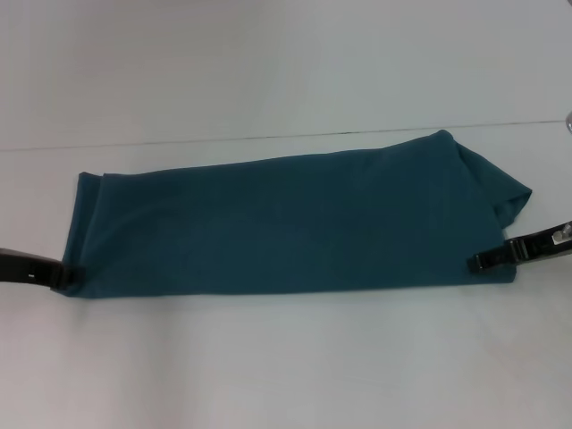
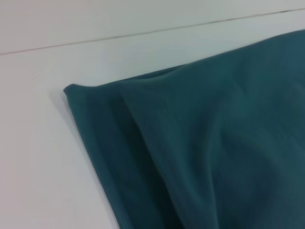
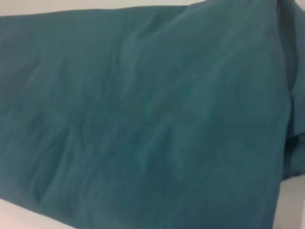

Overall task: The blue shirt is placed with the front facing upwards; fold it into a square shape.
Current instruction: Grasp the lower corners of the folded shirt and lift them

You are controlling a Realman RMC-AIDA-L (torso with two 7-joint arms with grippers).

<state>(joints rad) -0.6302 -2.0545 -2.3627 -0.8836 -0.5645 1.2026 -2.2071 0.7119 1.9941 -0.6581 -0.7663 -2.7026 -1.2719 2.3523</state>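
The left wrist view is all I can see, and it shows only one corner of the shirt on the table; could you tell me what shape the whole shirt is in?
Observer: The shirt lies as one long band across the table, already folded lengthwise, not yet a square.
Operator: Thank you. Where is the left gripper?
Observer: The left gripper is at the band's near corner on the robot's left, touching the edge.
Operator: And the right gripper?
Observer: The right gripper is at the opposite end, its tip over the near edge of the cloth.
Operator: Is that end tidy?
Observer: Not quite; a sleeve sticks out past the band there.
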